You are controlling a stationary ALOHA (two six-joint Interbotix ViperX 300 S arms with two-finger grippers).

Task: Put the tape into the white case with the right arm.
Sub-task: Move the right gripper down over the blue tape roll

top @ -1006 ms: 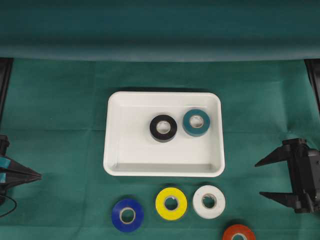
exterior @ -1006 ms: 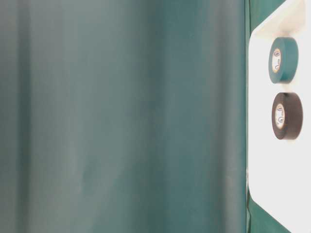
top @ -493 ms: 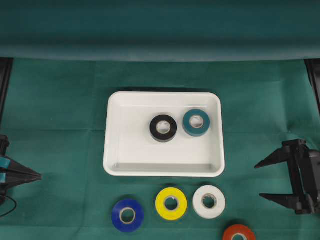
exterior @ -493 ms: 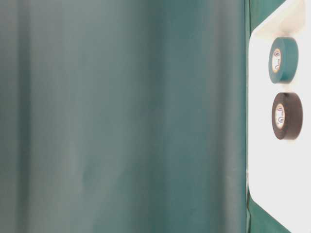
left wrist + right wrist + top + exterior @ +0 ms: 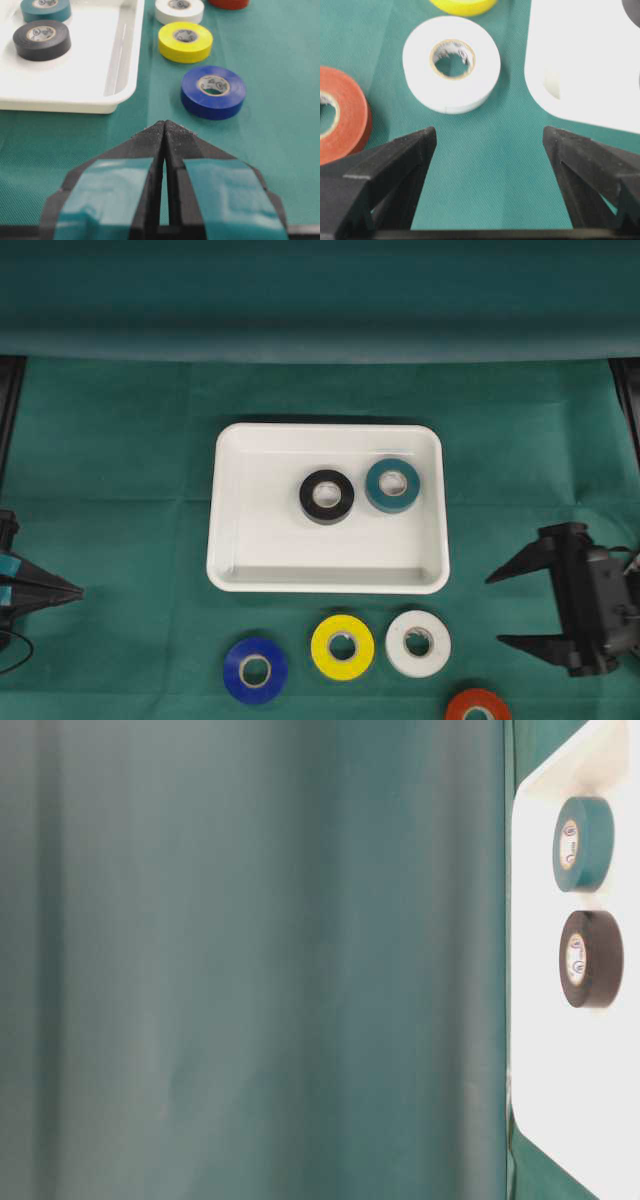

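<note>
**A:** Right tool (image 5: 505, 612) poised over the green desk (image 5: 120, 490), its two black fingers spread wide and holding nothing. How should the approach go?

**B:** The white roll (image 5: 451, 62) lies just ahead of the open tips, slightly toward the left finger (image 5: 400, 165), with the orange roll (image 5: 337, 120) close beside that finger. My reading: centre on the white roll first, come down with one finger on either side of it, and keep clear of the orange neighbour and of the white case (image 5: 228, 540), whose corner sits ahead near the right finger.

**A:** And the left tool (image 5: 164, 131)?

**B:** Pressed shut, empty, parked far across the desk.

**A:** The tape itself?

**B:** A flat-lying, matte white ring with a tan cardboard core. Yellow roll (image 5: 342, 646) and blue roll (image 5: 255, 670) lie beyond it; black roll (image 5: 327, 496) and teal roll (image 5: 392, 485) are already in the glossy, shallow case.
</note>
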